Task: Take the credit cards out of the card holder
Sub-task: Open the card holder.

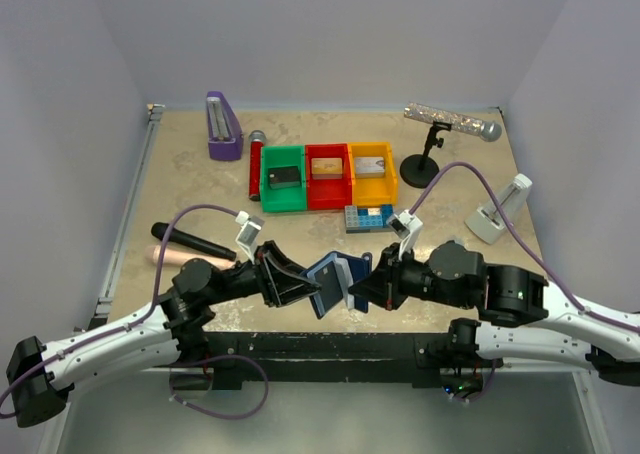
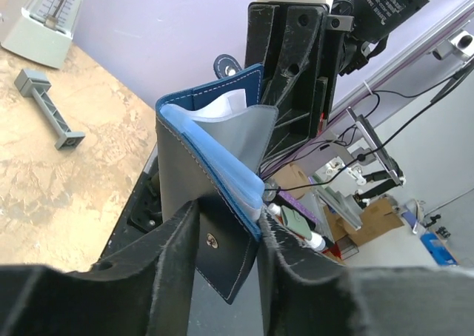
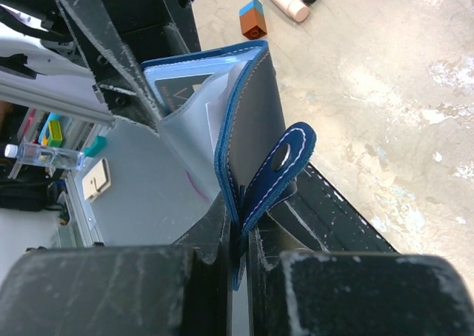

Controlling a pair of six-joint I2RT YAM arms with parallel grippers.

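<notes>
The navy card holder (image 1: 335, 279) hangs open in the air between both arms, near the table's front edge. My left gripper (image 1: 300, 289) has its jaws round one flap (image 2: 222, 254), the one with the snap stud, and the fingers (image 2: 174, 240) are closing on it. My right gripper (image 3: 241, 225) is shut on the other cover (image 3: 255, 121) and the snap tab (image 3: 285, 162). A pale card edge (image 2: 222, 105) shows in the grey inner pocket, and a dark card (image 3: 181, 92) shows behind a clear pocket. Credit cards lie in the bins: black (image 1: 285, 176), gold-tan (image 1: 327, 166) and grey (image 1: 372, 164).
Green (image 1: 268, 196), red (image 1: 328, 200) and yellow (image 1: 392, 184) bins stand mid-table, with a blue studded plate (image 1: 368, 217) before them. A purple metronome (image 1: 223, 126) is at the back left and a microphone on a stand (image 1: 452, 124) at the back right. A white metronome (image 1: 497, 214) is at the right and a black microphone (image 1: 190, 242) at the left.
</notes>
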